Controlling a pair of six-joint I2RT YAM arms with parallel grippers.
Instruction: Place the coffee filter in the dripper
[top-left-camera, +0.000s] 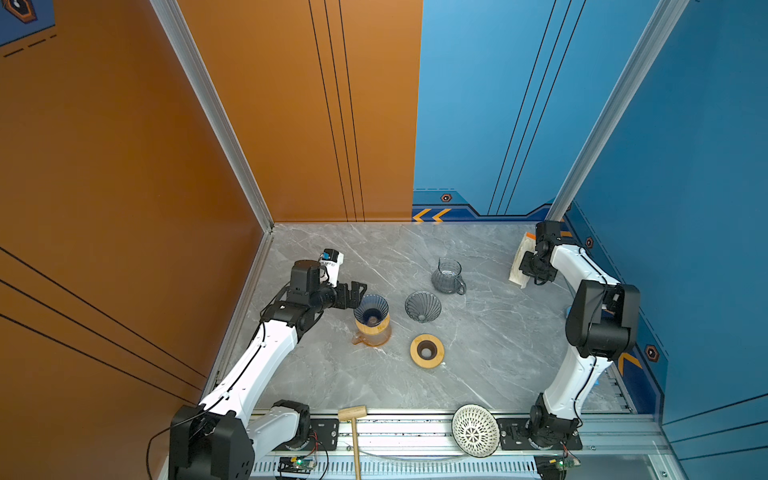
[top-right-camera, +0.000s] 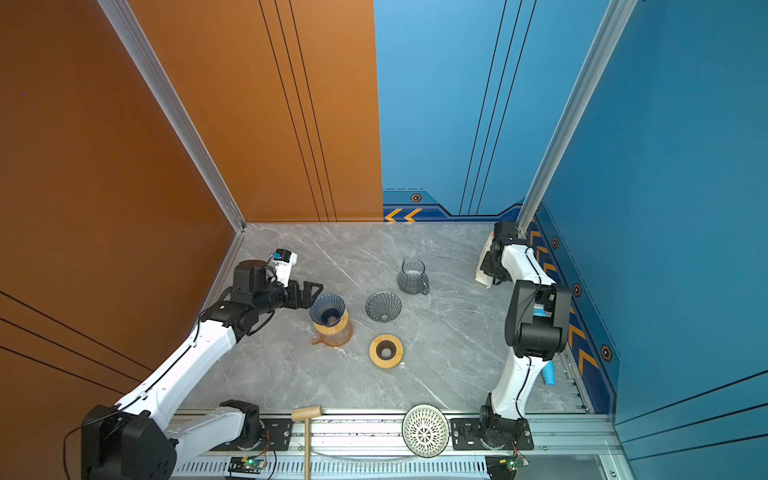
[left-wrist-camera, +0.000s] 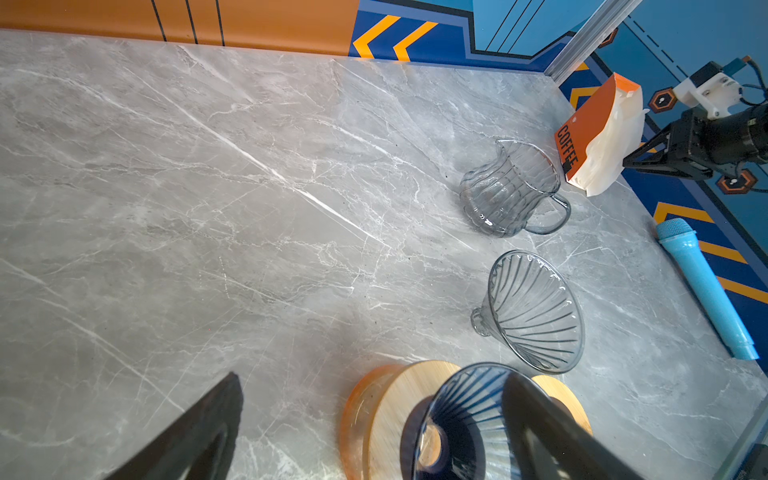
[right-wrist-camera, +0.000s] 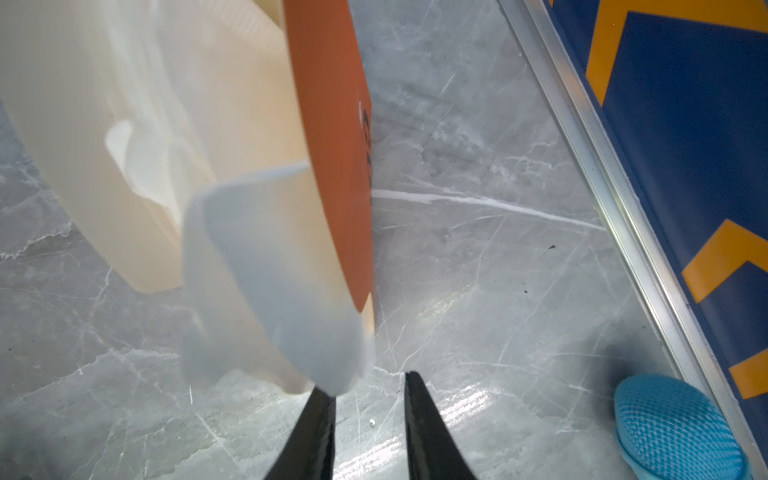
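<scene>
Glossy marbled table (top-left-camera: 498, 353), glass dripper (left-wrist-camera: 536, 311), wooden ring (top-left-camera: 427, 351), paper filters (left-wrist-camera: 611, 137).

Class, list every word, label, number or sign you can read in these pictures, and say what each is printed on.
"COFFEE": black capitals on the orange face of the filter packet.
Small mark low on the glass jug: too small to read.
Black print on the packet, right wrist view: too blurred.
Yellow chevrons and hexagon badges on the blue wall: symbols, no words.
</scene>
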